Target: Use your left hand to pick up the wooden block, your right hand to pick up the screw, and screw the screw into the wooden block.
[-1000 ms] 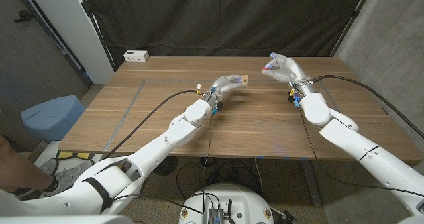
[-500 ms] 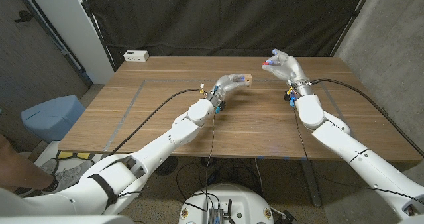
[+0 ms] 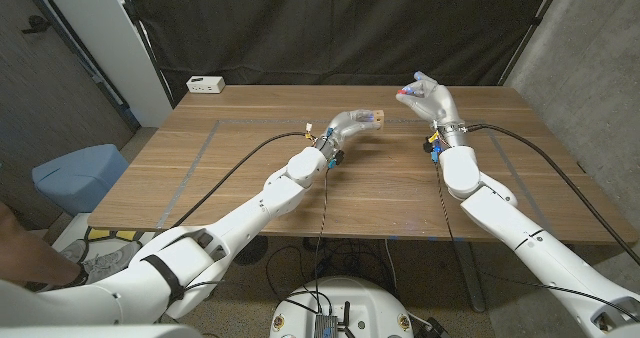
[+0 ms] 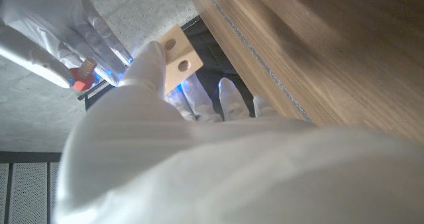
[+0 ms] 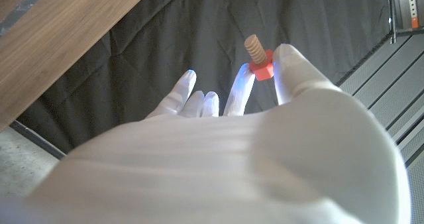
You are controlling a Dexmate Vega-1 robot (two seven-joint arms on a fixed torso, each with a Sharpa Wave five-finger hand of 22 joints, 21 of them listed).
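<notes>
L robot hand (image 3: 347, 124) grips wooden block (image 3: 371, 118), R robot hand (image 3: 428, 100) pinches screw (image 3: 403, 94) just beside it, shaft toward block's holes

Left hand (image 4: 199, 151) hides part of wooden block (image 4: 179, 61)

No text, label, brand, number or sign can be read anywhere in these views.
</notes>
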